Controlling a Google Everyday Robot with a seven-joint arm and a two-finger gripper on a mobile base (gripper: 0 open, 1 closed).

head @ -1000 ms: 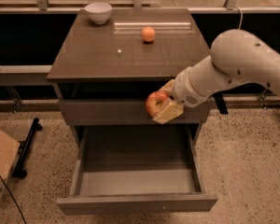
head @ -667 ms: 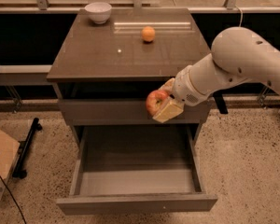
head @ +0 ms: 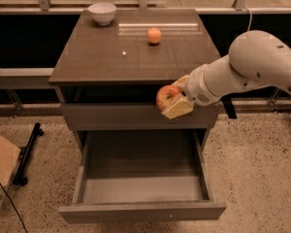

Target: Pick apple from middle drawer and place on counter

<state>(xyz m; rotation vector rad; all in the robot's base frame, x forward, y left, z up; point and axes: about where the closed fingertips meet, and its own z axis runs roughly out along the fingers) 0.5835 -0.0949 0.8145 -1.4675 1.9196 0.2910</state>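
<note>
My gripper point(head: 173, 98) is shut on the apple point(head: 166, 96), a small red apple with yellowish patches. It holds the apple in the air in front of the cabinet, just below the front edge of the counter point(head: 106, 57) and above the open middle drawer point(head: 140, 211). The drawer is pulled out and its floor is bare. The white arm reaches in from the right.
On the counter stand a white bowl point(head: 102, 12) at the back left and an orange round fruit point(head: 154, 35) at the back middle. A closed drawer front point(head: 111, 116) sits above the open one. A cardboard box point(head: 1, 171) and a black stand point(head: 26, 154) lie on the floor at left.
The gripper with the apple has risen slightly toward the counter's front edge. Nothing else has moved.
</note>
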